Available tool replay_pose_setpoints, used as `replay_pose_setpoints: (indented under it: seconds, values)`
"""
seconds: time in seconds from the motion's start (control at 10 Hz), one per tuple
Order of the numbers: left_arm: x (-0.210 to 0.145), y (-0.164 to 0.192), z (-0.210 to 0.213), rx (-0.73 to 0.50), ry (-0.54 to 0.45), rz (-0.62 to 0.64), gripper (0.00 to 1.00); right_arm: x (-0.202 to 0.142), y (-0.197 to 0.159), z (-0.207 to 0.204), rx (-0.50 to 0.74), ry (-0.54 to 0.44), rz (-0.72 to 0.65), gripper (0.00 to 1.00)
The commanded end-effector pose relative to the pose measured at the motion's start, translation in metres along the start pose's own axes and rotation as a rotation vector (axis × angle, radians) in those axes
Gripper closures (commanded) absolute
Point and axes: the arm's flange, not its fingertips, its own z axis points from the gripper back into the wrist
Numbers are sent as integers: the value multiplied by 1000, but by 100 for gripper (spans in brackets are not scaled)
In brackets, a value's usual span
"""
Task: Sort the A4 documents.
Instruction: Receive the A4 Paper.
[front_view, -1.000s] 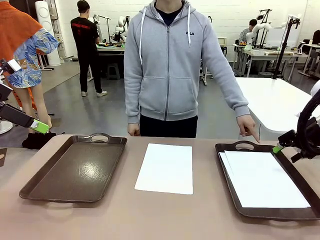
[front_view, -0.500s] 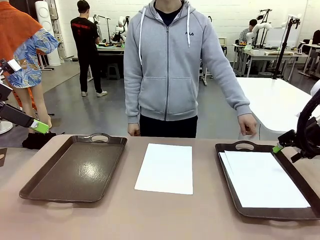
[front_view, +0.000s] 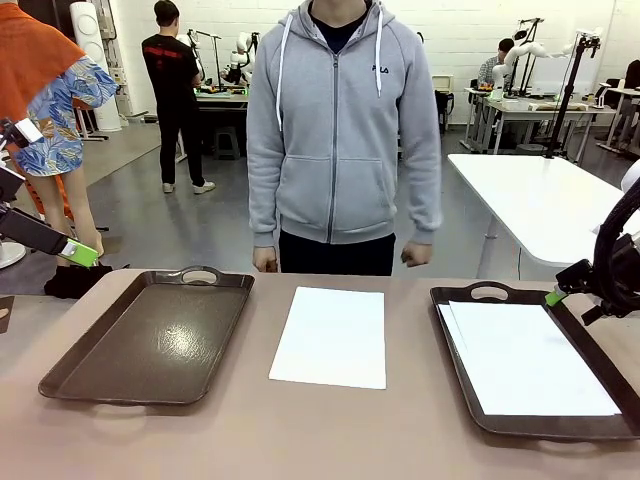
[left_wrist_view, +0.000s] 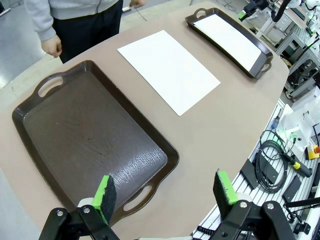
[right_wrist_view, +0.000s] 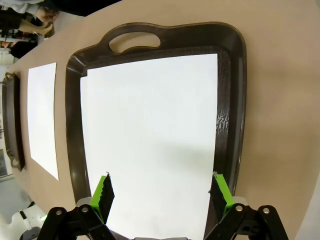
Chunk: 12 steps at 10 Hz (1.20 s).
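Nearest me, both pincers are idle. The left gripper (left_wrist_view: 165, 191) hangs above the table's left side, looking down over the left tray (front_view: 150, 340). Its jaws are spread wide, with nothing between the green pads. The right gripper (right_wrist_view: 162, 194) hovers above the right tray (right_wrist_view: 70, 150), jaws likewise fully apart and empty, clear of the paper. On the table (front_view: 300, 430), the left tray is bare, with no sheet in it. Between the two trays, apart from both, one loose A4 sheet (front_view: 330, 335) lies flat on the tabletop. The right tray holds the stacked sheets (front_view: 525, 360). An offset edge at one far corner suggests at least two, but I cannot tell the exact count. Beyond the table a person (front_view: 340, 130) stands at the far edge, one hand (front_view: 265, 260) and the other hand (front_view: 415, 255) down at the sides, off the paper. My reading: sorting is partly done. The right tray has its share, the loose A4 sheet is yet to be placed, and the left tray has received nothing. All sheets look blank, so I cannot say which tray the loose one belongs in.
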Motion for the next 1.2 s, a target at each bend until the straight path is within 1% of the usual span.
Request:
replay_pose_setpoints:
  seconds: [0.0,0.5,0.6,0.8,0.9,1.1]
  values:
    - [-1,2,0,-16,-10,-10,0,0,0,0,-1,-1,2,0]
    - [-1,2,0,-16,-10,-10,0,0,0,0,0,0,0,0]
    - [-1,2,0,-16,-10,-10,0,-17,19,14,-19,-141,151,0]
    - [-1,2,0,-16,-10,-10,0,-25,49,36,22,-259,292,0]
    - [-1,2,0,-16,-10,-10,0,-26,62,43,52,-284,371,0]
    - [-1,2,0,-16,-10,-10,0,-24,100,53,133,-299,561,0]
